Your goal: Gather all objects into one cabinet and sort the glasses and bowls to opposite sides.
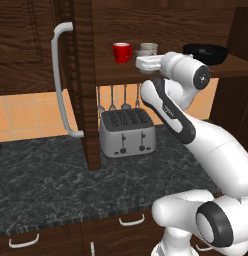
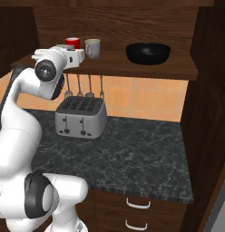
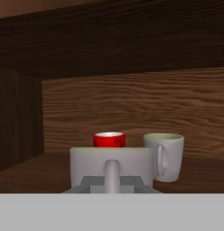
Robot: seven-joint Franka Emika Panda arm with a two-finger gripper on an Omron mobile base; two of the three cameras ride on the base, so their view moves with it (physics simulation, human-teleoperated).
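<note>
The gripper (image 3: 111, 184) is seen closed down narrow at the shelf edge, and an off-white mug (image 3: 111, 160) is pressed right against it, its handle turned straight back at the hand. It is judged that the mug is being held by that handle, which would explain the tight jaws. The fingertips themselves are masked by the mug, so the exact contact cannot be told.

Just beyond the held mug, the red mug (image 3: 109, 139) is set near the back wall, and a second off-white mug (image 3: 164, 155) is parked just beside it to the right, handle on its left. The mugs are being clustered at this end of the cabinet shelf (image 2: 178, 68).

Further along, the black bowl (image 2: 148, 53) is seen well apart from the mugs, towards the opposite end of the shelf, as the sorting demands.

The cabinet door, marked by its long white handle (image 1: 60, 80), is swung open to give access. Below, a toaster (image 1: 127, 132) is left on the counter, untouched.
</note>
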